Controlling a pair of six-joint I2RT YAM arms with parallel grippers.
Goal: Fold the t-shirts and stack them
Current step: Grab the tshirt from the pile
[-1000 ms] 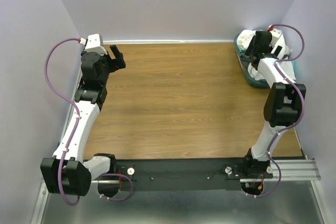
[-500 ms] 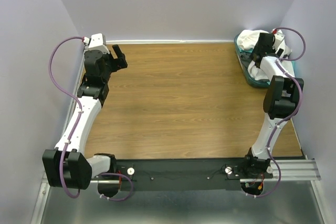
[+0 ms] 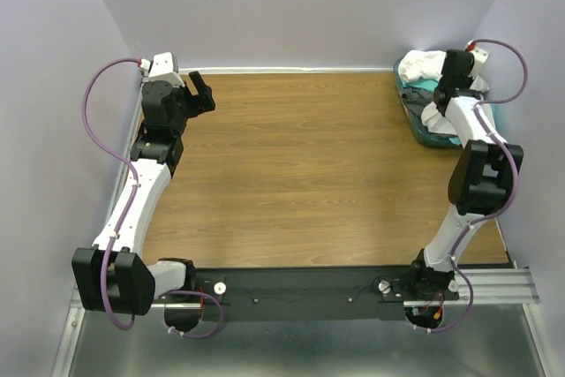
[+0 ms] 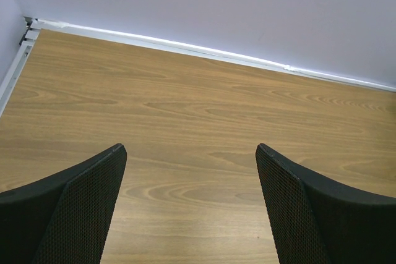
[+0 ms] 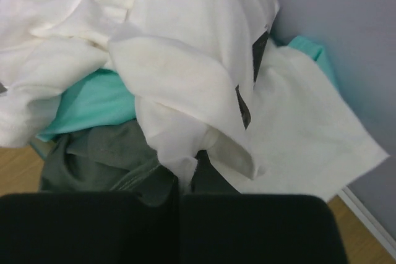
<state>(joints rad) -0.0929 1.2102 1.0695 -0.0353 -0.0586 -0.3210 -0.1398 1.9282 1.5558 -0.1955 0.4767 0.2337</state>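
White t-shirt (image 5: 179,72), crumpled without clear axis, pinched by right pincer (image 5: 179,197); left pincer (image 4: 190,153) gapes.

Overhead and close right-wrist cameras share t-shirts (image 3: 420,65).

I have my left arm (image 3: 132,192) run up the left side, elbow low by its base and forearm reaching to the far left corner. Its wrist turns the left gripper (image 3: 201,93) rightward, hanging clear of the surface. The two black fingers (image 4: 80,208) stand wide apart with nothing between them. My right arm (image 3: 468,143) rises from its near-right base, bends at the elbow and stretches into the far right corner, wrist tipped downward. The right gripper (image 3: 446,86) has its jaws pressed together, pinching a fold of the white t-shirt (image 5: 185,72) at the fingertips
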